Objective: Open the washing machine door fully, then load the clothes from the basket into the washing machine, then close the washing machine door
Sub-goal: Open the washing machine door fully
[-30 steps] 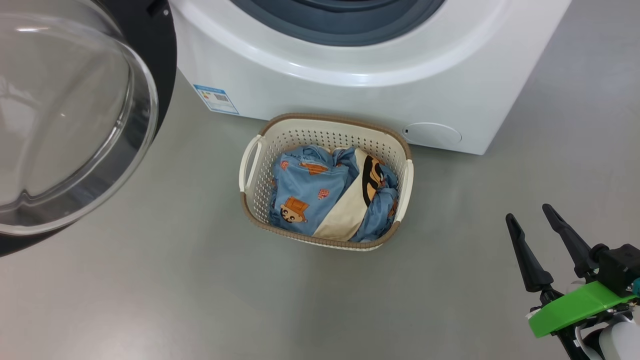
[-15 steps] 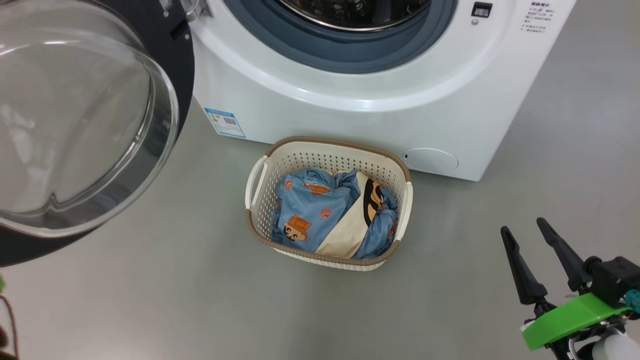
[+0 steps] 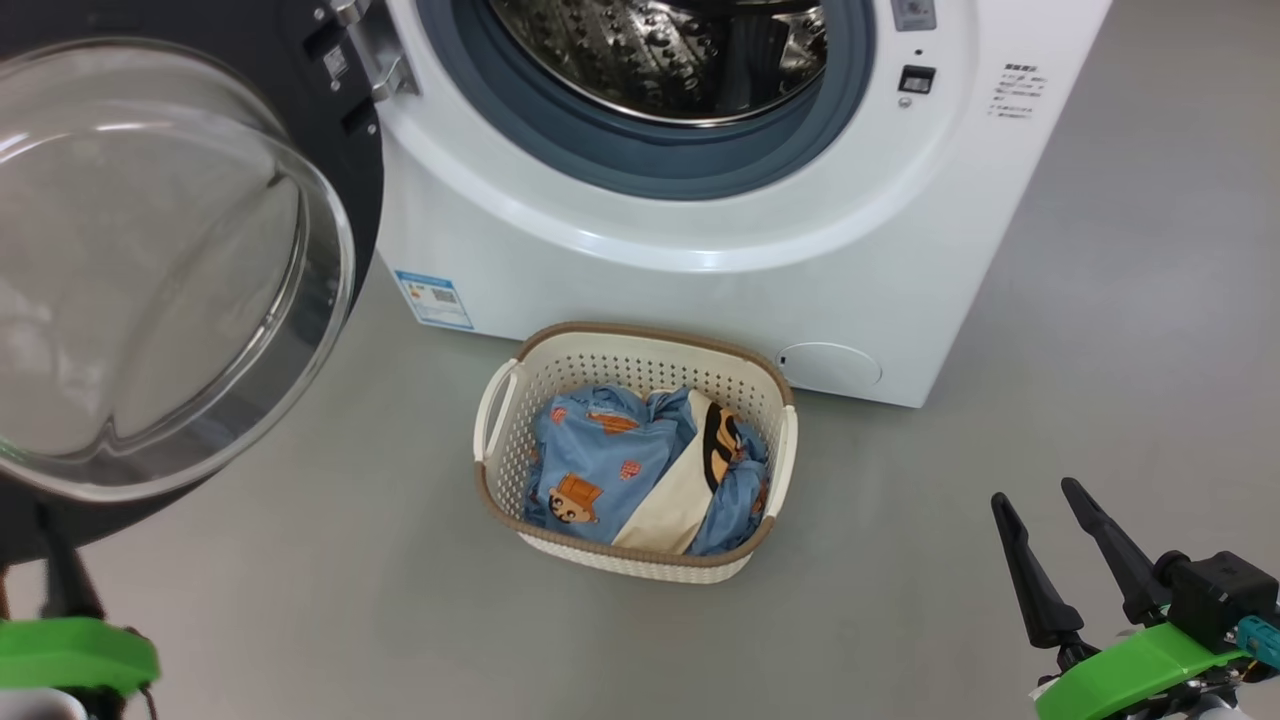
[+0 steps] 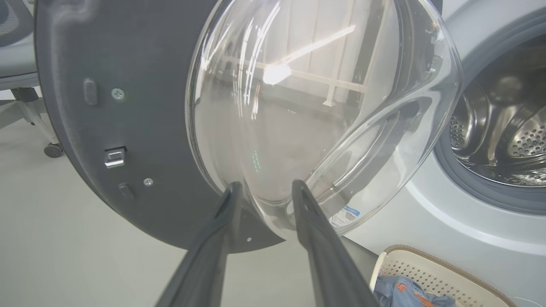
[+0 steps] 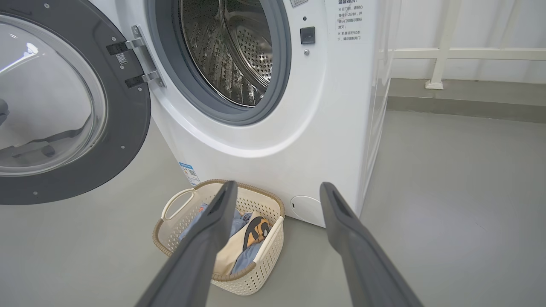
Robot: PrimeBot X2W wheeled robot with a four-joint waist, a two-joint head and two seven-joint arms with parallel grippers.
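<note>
Item: washing machine [image 3: 700, 300], white front-loader.
Markings: 1 blue label sticker [image 3: 433, 298] at the lower left corner of its front, print too small to read; several lines of small dark lettering [image 5: 349, 25] at the upper right, Chinese characters, not legible; 1 small code sticker [image 5: 122, 58] on the washing machine door [image 3: 360, 170] beside the metal hinge [image 5: 143, 55].
Surface: plain grey floor [image 3: 300, 600]; white railing [image 5: 443, 53] along the pale wall behind.
Door: swung wide toward the robot's left; steel drum [image 3: 660, 50] exposed.
Basket [image 3: 640, 370]: on the floor just before the machine's lower front edge; clothes [image 3: 600, 470] inside.
Left gripper [image 4: 265, 185]: jaws parted; tips at the lower edge of the door's glass bowl; contact cannot be told.
Right gripper [image 3: 1032, 492]: jaws spread wide, empty; well apart from the basket.
</note>
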